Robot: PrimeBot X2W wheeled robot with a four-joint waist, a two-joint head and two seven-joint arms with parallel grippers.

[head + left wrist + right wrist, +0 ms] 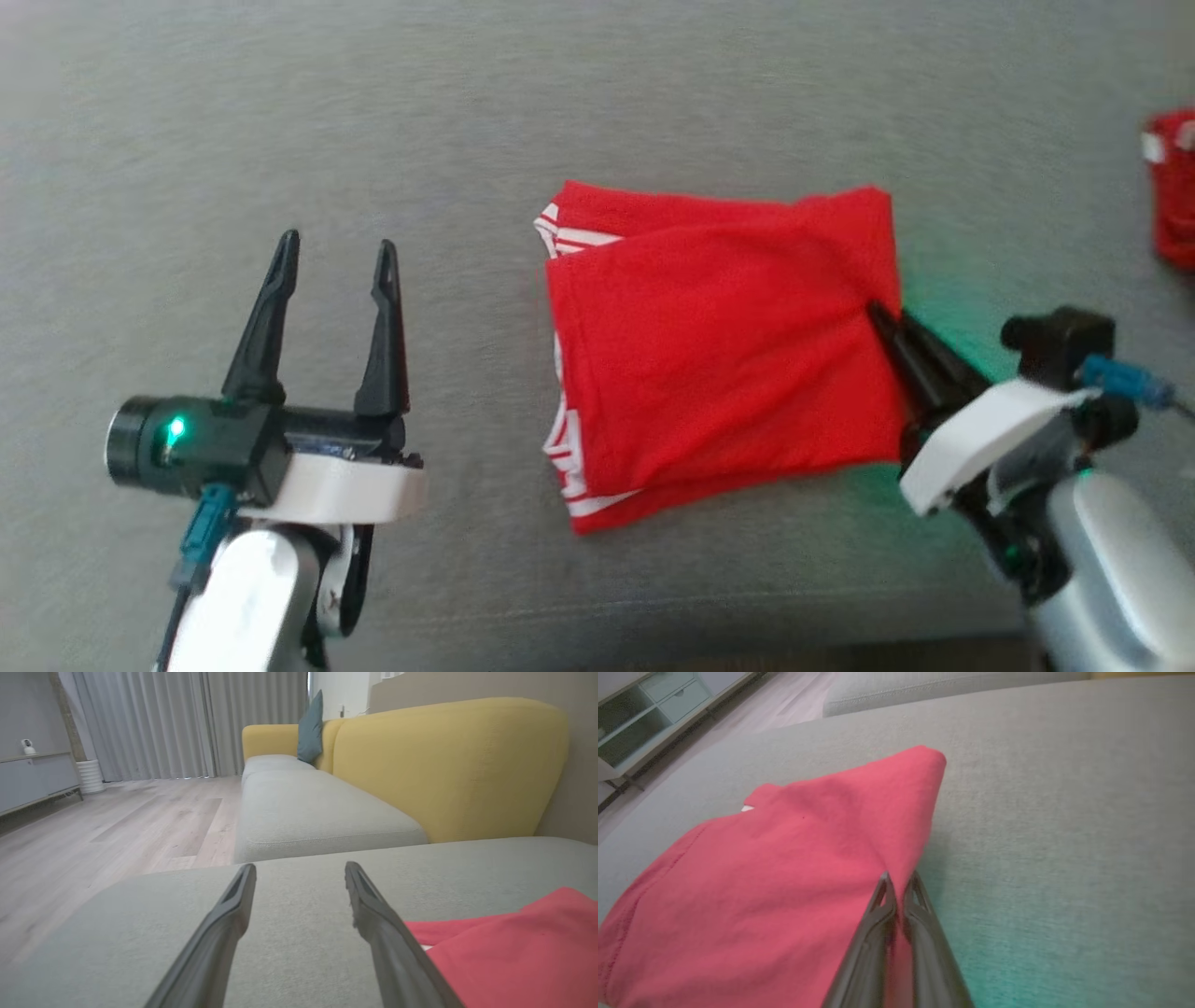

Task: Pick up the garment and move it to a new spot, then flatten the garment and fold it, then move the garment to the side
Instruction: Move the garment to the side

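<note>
The garment is red with white stripes at its left hems and lies folded into a rough rectangle on the grey cushion. My right gripper is shut on the garment's right edge, pinching the red cloth between its fingertips; the right wrist view shows the garment gathered into the closed gripper. My left gripper is open and holds nothing, hovering over bare cushion left of the garment. In the left wrist view the gripper has the garment at its lower right.
Another red item lies at the far right edge of the cushion. A yellow sofa back with a teal pillow stands beyond the cushion. Wooden floor and a low cabinet lie off to the side.
</note>
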